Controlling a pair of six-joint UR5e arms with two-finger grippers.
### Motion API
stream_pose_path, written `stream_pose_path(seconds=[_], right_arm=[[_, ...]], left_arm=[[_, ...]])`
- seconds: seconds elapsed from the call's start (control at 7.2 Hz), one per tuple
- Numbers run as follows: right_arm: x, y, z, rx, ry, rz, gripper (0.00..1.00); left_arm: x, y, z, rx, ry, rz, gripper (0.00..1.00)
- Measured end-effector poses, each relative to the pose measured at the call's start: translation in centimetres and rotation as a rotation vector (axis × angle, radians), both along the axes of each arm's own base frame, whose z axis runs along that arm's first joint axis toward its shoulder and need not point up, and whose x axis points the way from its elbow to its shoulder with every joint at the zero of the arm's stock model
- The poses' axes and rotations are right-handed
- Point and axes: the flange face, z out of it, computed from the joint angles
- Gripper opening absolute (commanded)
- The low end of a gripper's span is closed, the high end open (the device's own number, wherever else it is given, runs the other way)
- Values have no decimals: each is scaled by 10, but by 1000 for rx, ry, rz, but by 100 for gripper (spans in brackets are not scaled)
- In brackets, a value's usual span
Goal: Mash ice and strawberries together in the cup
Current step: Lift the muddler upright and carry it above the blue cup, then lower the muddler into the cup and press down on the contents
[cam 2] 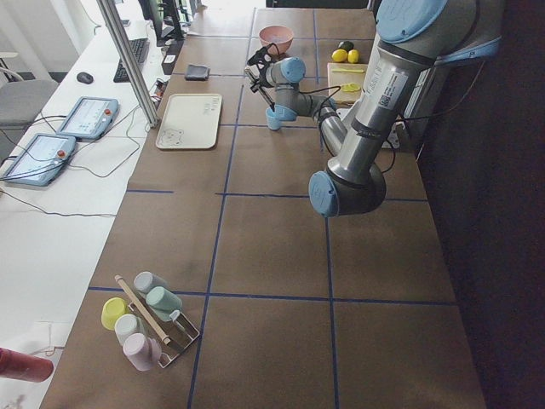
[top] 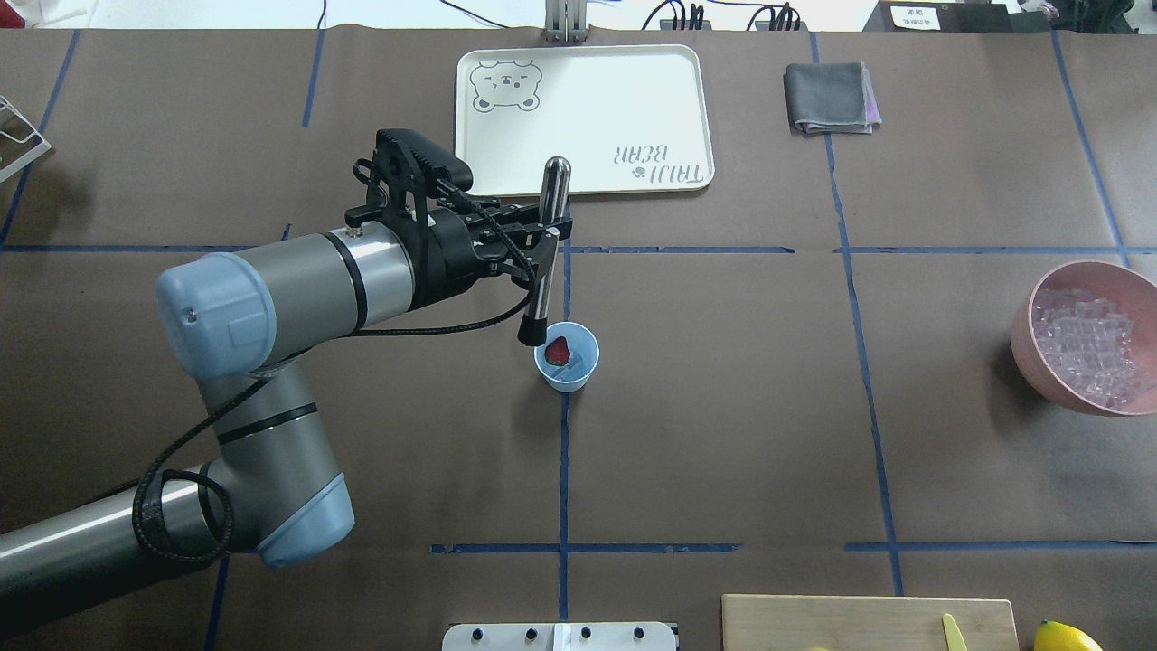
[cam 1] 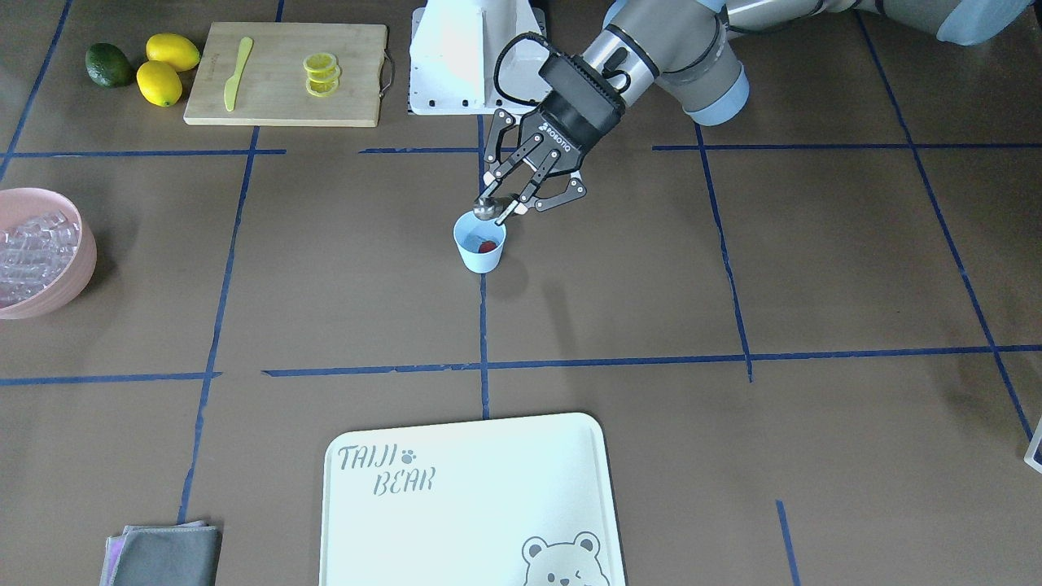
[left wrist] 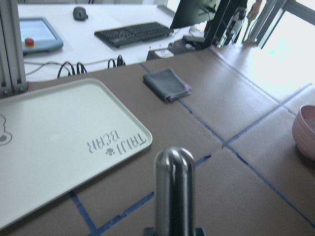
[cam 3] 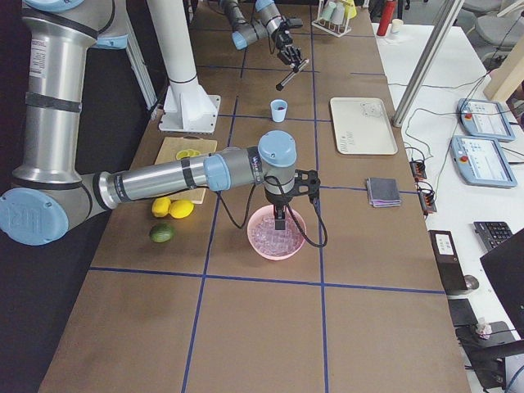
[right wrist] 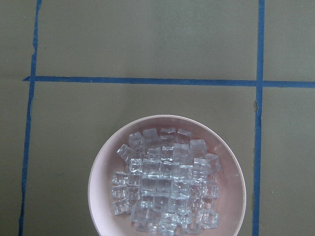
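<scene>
The small light blue cup [top: 568,372] stands mid-table with a red strawberry [top: 559,348] inside, which also shows as the strawberry [cam 1: 487,246] in the front view. My left gripper [top: 547,237] is shut on a shiny metal muddler [top: 545,262], held tilted with its lower tip just above the cup's [cam 1: 479,252] rim. The muddler's rounded top [left wrist: 173,167] shows at the bottom centre of the left wrist view. Ice [right wrist: 165,184] lies heaped in the pink bowl [right wrist: 103,162]; I cannot make out any in the cup. My right gripper [cam 3: 281,219] hangs over that bowl, and it is open.
A white bear tray [top: 583,117] and a folded grey cloth [top: 829,98] lie on the far side. A cutting board [cam 1: 285,73] carries lemon slices and a yellow knife, with two lemons [cam 1: 167,69] and an avocado [cam 1: 109,65] beside it. A cup rack [cam 2: 149,319] sits at the left end.
</scene>
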Motion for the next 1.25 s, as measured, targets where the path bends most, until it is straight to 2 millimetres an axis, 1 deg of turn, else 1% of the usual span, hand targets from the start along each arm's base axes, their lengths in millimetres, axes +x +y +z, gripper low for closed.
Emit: stream_pose_path(seconds=[0.14, 0.28, 0.42, 0.56, 0.97, 1.11, 1.25], right_arm=[[0, 0, -1, 2, -1, 1, 100], [1, 0, -2, 3, -1, 1, 100], [1, 0, -2, 4, -1, 3, 100], [2, 0, -3, 5, -2, 4, 100], [2, 1, -2, 3, -2, 5, 100], [2, 2, -2, 2, -1, 4, 100], [2, 2, -2, 1, -1, 5, 100]], left_arm=[[3, 0, 2, 75, 68, -49, 0], [10, -4, 8, 136, 112, -102, 0], [17, -7, 11, 180, 133, -142, 0], [22, -4, 15, 220, 137, -180, 0], [47, 26, 29, 244, 148, -199, 0], [52, 35, 35, 238, 149, -195, 0], [55, 40, 40, 234, 147, -192, 0]])
